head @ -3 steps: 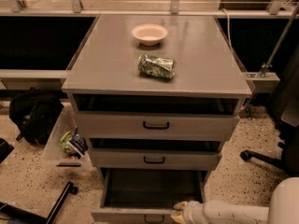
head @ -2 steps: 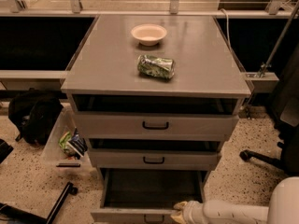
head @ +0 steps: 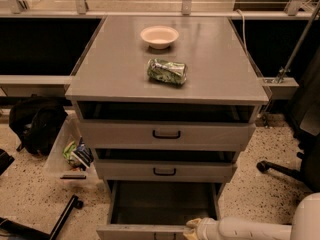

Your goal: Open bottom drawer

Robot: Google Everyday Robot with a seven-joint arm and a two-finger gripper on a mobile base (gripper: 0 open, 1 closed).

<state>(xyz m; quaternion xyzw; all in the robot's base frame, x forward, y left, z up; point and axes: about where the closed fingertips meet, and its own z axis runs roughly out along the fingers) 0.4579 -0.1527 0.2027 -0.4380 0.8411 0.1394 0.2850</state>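
Over speckled floor [head: 30, 194], bottom drawer [head: 162, 204] juts toward camera, gripper [head: 192, 227] at front.

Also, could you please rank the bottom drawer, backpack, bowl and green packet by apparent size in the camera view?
1. The bottom drawer, pulled open, with the gripper at its front edge.
2. The backpack on the floor.
3. The green packet and the bowl: they look alike; the bowl sits farther back, so unranked.

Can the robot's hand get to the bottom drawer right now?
Probably yes: the gripper is right at the front edge of the pulled-out bottom drawer, and nothing is between them.
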